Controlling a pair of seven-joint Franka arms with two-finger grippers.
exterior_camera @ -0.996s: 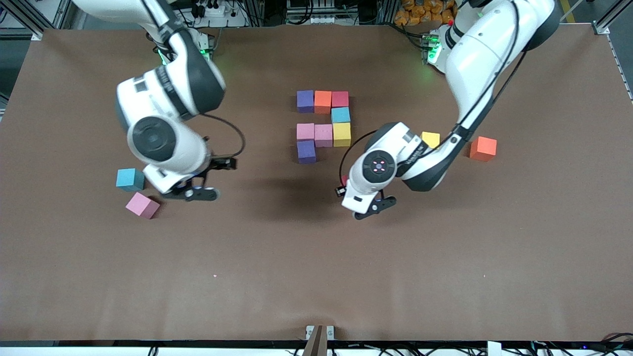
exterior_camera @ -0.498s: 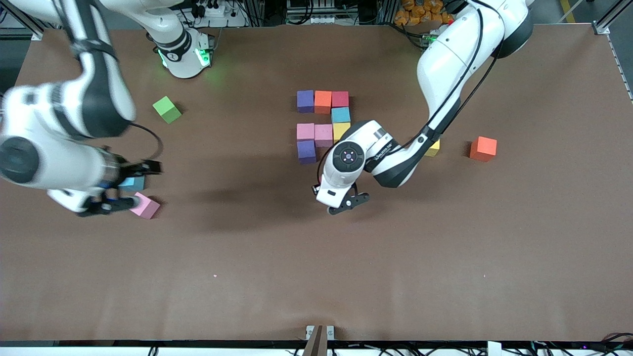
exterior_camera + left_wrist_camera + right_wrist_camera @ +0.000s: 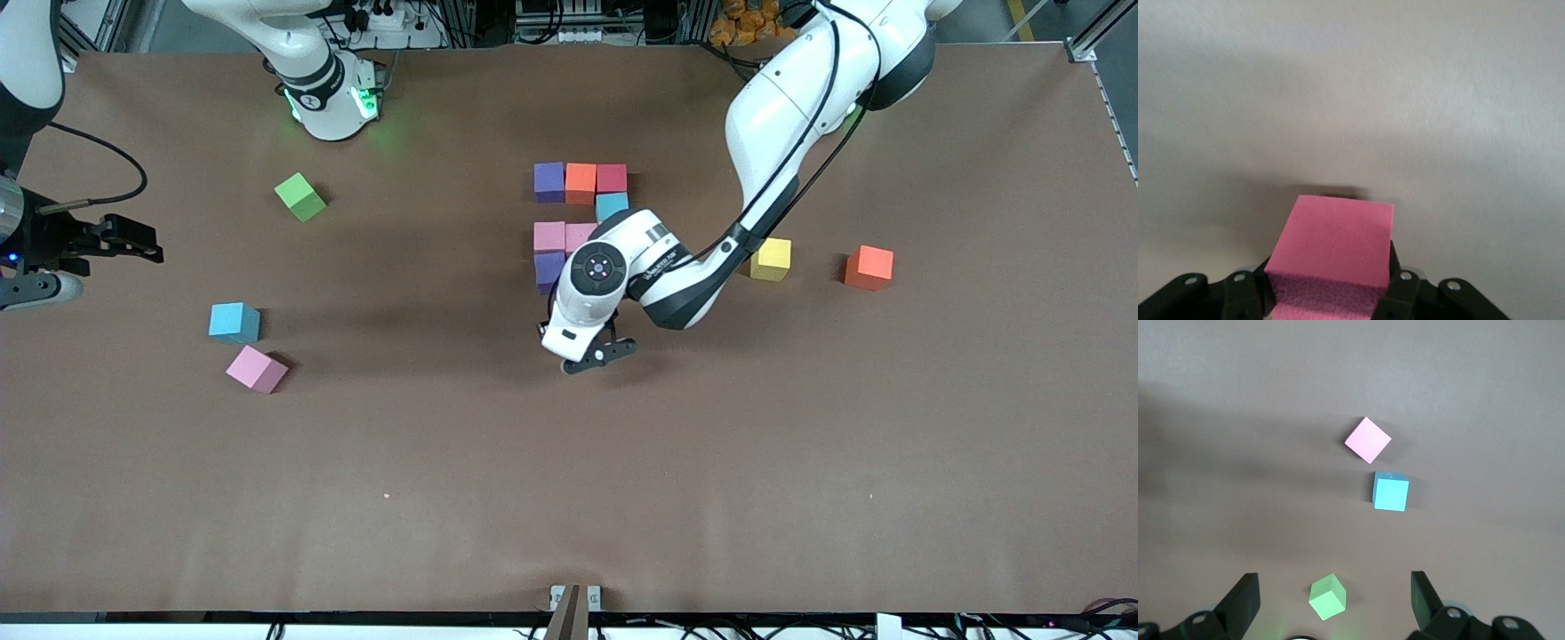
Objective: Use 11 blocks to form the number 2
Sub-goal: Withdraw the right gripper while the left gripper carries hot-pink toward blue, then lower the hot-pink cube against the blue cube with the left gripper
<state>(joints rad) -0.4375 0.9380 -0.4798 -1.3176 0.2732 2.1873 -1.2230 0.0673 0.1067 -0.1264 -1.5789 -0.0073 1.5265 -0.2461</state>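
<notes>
**While the left gripper carries a pink cube, the digit stands part-built**

As the front view shows it, the left gripper (image 3: 593, 353) hangs over bare table at 6 o'clock from the unfinished number 2 (image 3: 580, 213). Its fingers are clamped on a pink cube (image 3: 1331, 253), which the left wrist view shows squarely between them and lifted off the brown table (image 3: 569, 498).

The digit's top row reads purple cube (image 3: 548, 180), orange cube (image 3: 581, 182), red cube (image 3: 612, 177), all touching. A light blue cube (image 3: 610, 206) sits at 6 o'clock from the red one. Below that come two pink cubes (image 3: 548, 236), one partly hidden by the left arm, and a second purple cube (image 3: 547, 267) at 6 o'clock from the outer pink one.

A loose yellow cube (image 3: 770, 259) and an orange-red cube (image 3: 869, 268) lie at 3 to 4 o'clock from the digit, well apart from it.

At the table's 9 o'clock edge the right gripper (image 3: 84, 263) waits, jaws spread wide and empty. Toward 9 o'clock from the table's middle lie a spare light blue cube (image 3: 235, 322) and a spare pink cube (image 3: 256, 369), near each other; a lime-green cube (image 3: 300, 196) lies toward 10 o'clock.
</notes>
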